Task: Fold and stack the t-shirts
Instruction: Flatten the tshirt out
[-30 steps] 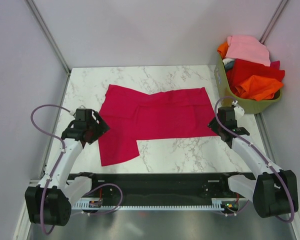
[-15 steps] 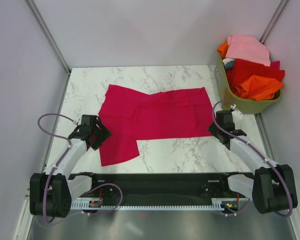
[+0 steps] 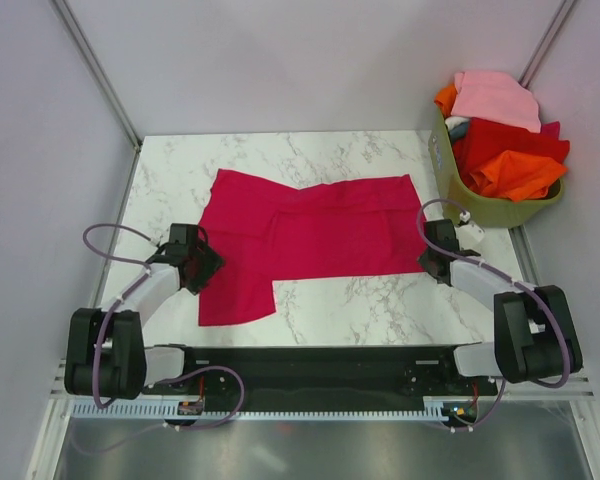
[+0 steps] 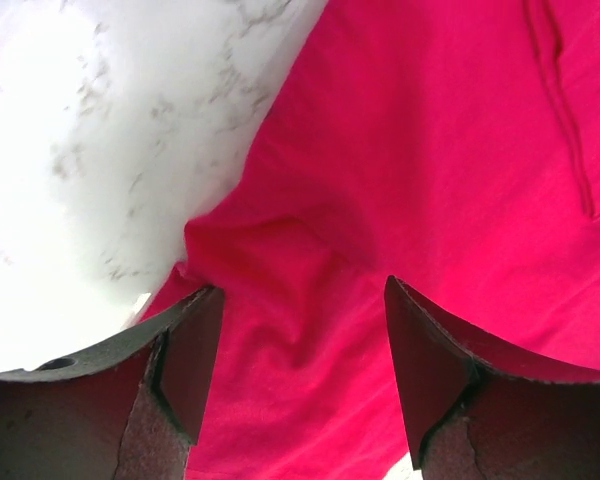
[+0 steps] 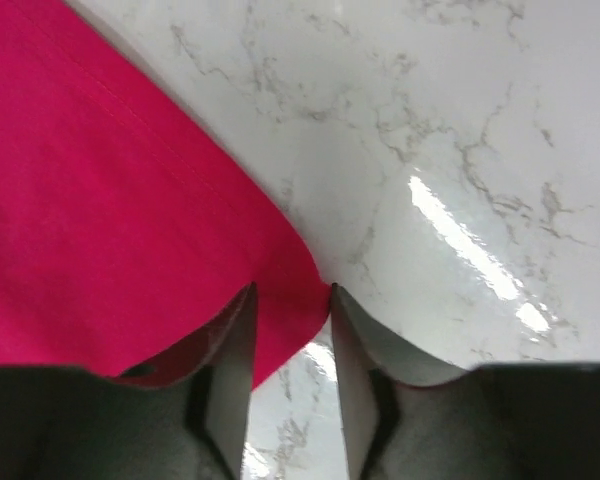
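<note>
A crimson t-shirt (image 3: pixel 320 235) lies spread and partly folded on the marble table (image 3: pixel 360 300). My left gripper (image 3: pixel 200 268) is low at the shirt's left edge. In the left wrist view it is open (image 4: pixel 300 300), with its jaws wide apart over a wrinkle of the crimson cloth (image 4: pixel 430 150). My right gripper (image 3: pixel 432 262) is low at the shirt's near right corner. In the right wrist view its jaws (image 5: pixel 292 292) stand a narrow gap apart, with the shirt's corner (image 5: pixel 100 220) between them and marble showing through the gap.
An olive-green basket (image 3: pixel 500 208) stands at the back right and holds a pink tee (image 3: pixel 495 98), a red tee (image 3: pixel 500 140) and an orange tee (image 3: pixel 520 175). Grey walls stand on both sides and behind the table.
Both arms have dropped lower. The left gripper came down over the shirt's left edge. The right gripper came down at the shirt's near right corner.
</note>
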`<state>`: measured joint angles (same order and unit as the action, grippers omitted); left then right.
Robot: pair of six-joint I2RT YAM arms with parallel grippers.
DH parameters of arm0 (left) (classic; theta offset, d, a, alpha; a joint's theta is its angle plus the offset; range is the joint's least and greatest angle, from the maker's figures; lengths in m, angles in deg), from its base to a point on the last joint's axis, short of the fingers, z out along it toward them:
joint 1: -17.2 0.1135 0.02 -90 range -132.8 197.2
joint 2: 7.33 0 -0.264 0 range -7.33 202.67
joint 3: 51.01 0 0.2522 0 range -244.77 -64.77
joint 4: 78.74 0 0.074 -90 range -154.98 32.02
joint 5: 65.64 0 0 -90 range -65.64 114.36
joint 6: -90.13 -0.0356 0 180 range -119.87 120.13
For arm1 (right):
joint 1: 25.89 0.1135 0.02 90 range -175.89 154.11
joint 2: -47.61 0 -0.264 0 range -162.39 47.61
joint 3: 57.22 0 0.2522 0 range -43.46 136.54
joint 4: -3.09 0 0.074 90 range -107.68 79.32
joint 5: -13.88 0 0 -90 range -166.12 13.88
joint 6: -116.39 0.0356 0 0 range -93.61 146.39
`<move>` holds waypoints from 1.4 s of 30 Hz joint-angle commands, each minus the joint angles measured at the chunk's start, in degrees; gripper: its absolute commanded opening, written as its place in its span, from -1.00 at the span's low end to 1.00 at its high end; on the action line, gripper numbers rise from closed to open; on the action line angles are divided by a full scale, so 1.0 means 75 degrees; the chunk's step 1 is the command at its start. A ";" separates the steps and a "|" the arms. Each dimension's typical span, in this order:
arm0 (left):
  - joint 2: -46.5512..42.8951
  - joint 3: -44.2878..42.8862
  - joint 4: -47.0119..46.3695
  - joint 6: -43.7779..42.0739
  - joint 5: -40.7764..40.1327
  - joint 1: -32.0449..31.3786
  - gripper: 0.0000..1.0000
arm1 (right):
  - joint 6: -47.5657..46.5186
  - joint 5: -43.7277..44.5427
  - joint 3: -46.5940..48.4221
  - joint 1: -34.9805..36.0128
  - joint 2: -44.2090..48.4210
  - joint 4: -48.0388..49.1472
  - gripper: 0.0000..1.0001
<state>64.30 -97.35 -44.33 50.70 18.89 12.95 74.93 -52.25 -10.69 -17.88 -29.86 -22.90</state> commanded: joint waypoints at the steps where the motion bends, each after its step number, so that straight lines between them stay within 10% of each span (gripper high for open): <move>1: 0.0502 -0.0191 -0.0408 0.0430 -0.0126 0.0004 0.46 | 0.0302 0.0168 0.0247 -0.0025 -0.0357 0.0282 -0.20; 10: 0.2049 -0.1070 -0.0596 0.0652 -0.0090 0.0004 0.34 | 0.0326 0.0074 0.0668 -0.0049 -0.0920 0.0506 -0.87; 26: 0.4499 -0.4104 -0.0387 0.1005 0.0168 0.0016 0.23 | 0.0338 -0.0242 0.2169 -0.0189 -0.1847 0.0342 -1.00; 36: 0.1408 -0.1343 0.0118 0.0899 -0.0875 0.0133 0.26 | 0.0525 0.0190 0.0964 -0.0470 -0.0570 0.0330 -1.00; 42: -0.0163 -0.0486 0.0726 0.0665 -0.1332 0.0157 0.61 | 0.0572 -0.0078 0.0529 -0.0470 -0.0253 0.0949 -1.00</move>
<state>67.65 -102.86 -41.77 56.64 13.20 13.75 78.20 -52.97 -5.40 -21.35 -33.46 -19.82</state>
